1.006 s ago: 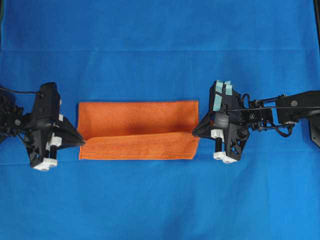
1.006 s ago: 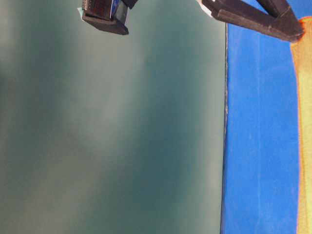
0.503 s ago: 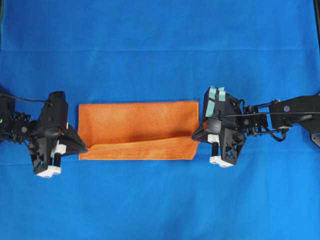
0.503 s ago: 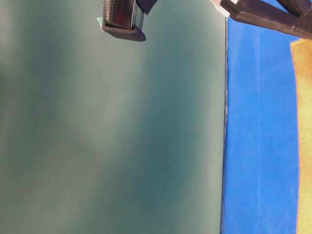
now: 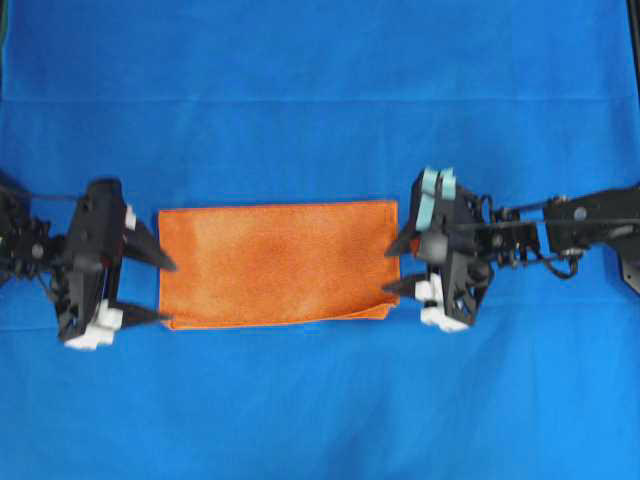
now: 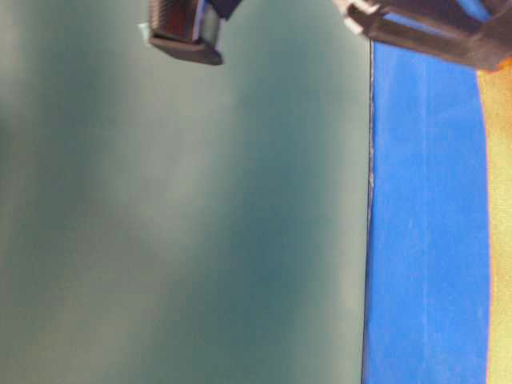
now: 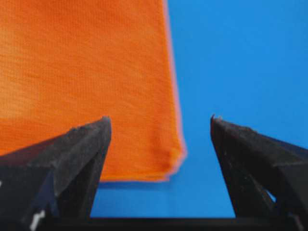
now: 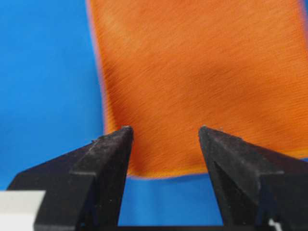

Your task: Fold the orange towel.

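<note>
The orange towel [image 5: 275, 264] lies flat on the blue table cloth [image 5: 320, 100] in the middle of the table, folded into a wide rectangle. Its upper layer now covers nearly the whole lower one; a second ago that layer was only partly drawn over, with a raised fold line running along the middle and the near strip still showing. At the lower right corner a thin sliver of the under layer peeks out past the top edge.

The left end effector [image 5: 155, 290] sits just off the towel's left edge with its jaws spread wide, nothing between them. A second ago those jaws were pressed together at that edge, pinching the cloth. In the left wrist view the two dark fingers [image 7: 72, 159] stand apart, framing the towel's corner [image 7: 171, 159], which rests on the cloth with its layers stacked.

The right end effector [image 5: 392, 268] hangs at the towel's right edge, jaws likewise spread and holding nothing; earlier they were closed on that edge. The right wrist view shows its fingers [image 8: 103, 163] parted over the towel's near edge [image 8: 163, 171]

In the table-level view, only a blurred strip of towel shows at the right margin
</note>
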